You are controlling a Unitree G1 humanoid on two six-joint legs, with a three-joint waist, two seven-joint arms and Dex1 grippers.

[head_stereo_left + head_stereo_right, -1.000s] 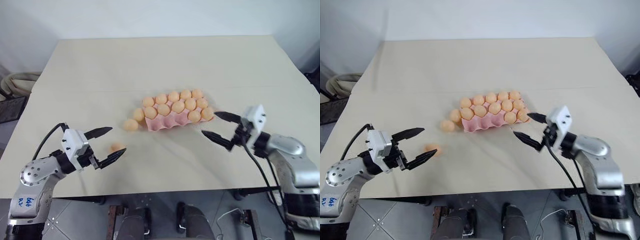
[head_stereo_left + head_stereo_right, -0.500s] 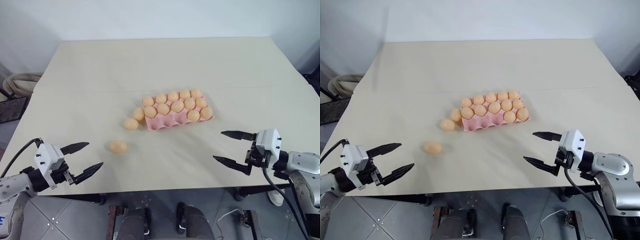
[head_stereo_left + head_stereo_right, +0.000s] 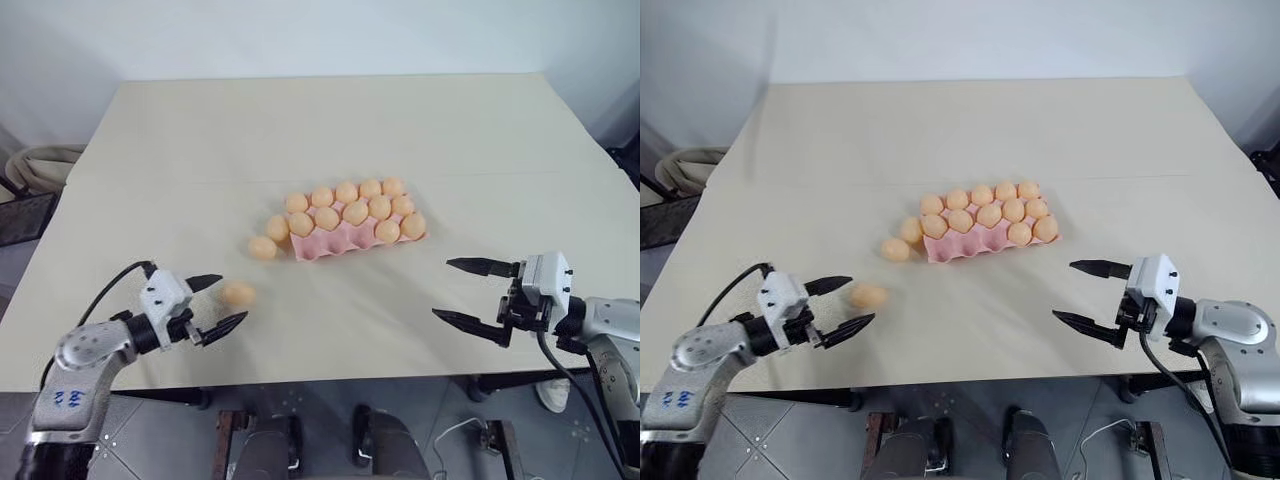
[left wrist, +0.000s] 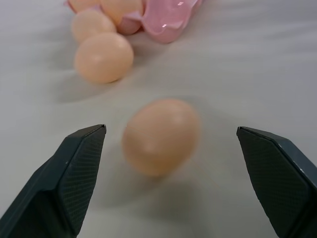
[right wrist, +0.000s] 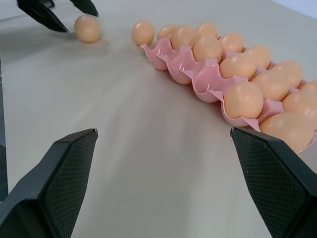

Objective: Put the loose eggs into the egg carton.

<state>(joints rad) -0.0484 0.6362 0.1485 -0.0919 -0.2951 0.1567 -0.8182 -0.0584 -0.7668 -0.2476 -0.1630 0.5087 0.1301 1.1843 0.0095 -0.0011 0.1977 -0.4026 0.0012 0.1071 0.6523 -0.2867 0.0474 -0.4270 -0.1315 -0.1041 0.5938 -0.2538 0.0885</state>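
Left pincer (image 3: 218, 304) is hanging wide apart around a loose egg (image 3: 238, 293) near the bench's front edge; it should close gently before lifting toward the carton (image 3: 345, 238). Right pincer (image 3: 478, 296) is idling apart.

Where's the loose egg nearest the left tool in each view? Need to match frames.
Left eye: loose egg lower left, just ahead of the left tool.
Right eye: lower left, same spot.
Left wrist: centre, between the fingers.
Right wrist: top left.
Shared landmark: pink egg carton.
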